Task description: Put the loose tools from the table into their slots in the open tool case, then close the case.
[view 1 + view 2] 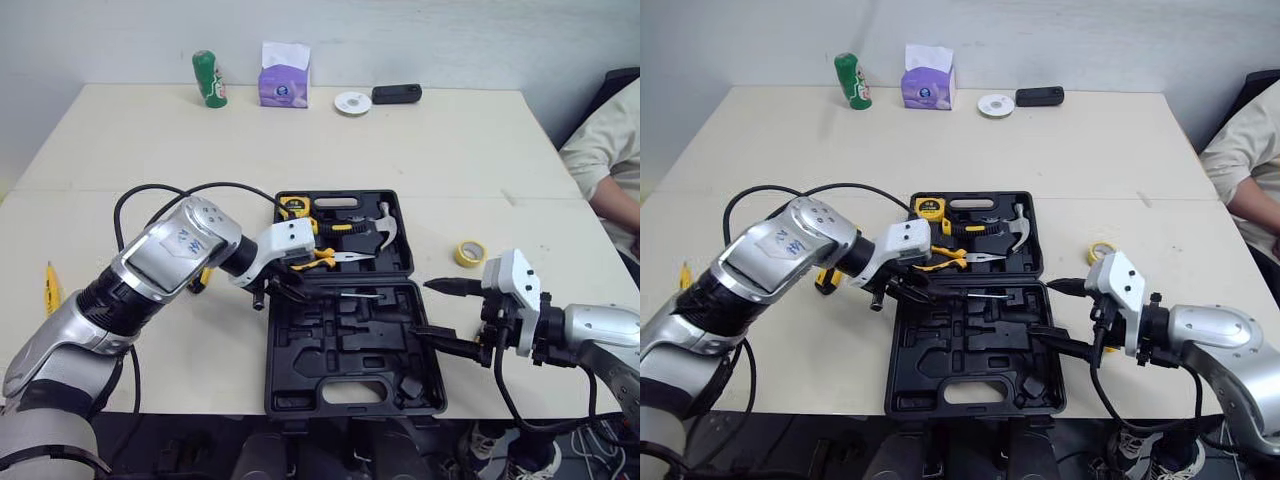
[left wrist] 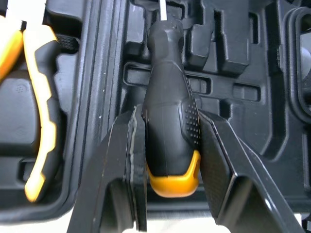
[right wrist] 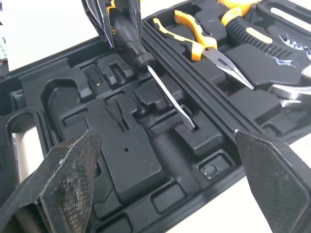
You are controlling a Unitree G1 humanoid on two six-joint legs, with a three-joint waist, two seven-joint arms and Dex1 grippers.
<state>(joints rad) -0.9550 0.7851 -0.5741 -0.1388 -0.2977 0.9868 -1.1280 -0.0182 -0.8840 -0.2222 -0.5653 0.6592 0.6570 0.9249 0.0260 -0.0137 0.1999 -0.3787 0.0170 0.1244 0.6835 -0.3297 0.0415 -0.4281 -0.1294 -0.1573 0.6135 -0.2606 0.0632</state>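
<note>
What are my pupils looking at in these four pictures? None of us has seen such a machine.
A two-armed humanoid robot. Two pictures come from its head, looking down at a table; the other two from cameras on its wrists. An open tool case lies on the table, with pliers and a hammer in it. The left pincer is shut on a black screwdriver, over the case. The right pincer hangs open at the case's right edge. A roll of yellow tape lies loose.

Matt black plastic tool case (image 1: 310, 340), dimpled screwdriver handle (image 2: 167, 111), smooth metal shaft (image 3: 167, 92)
</note>
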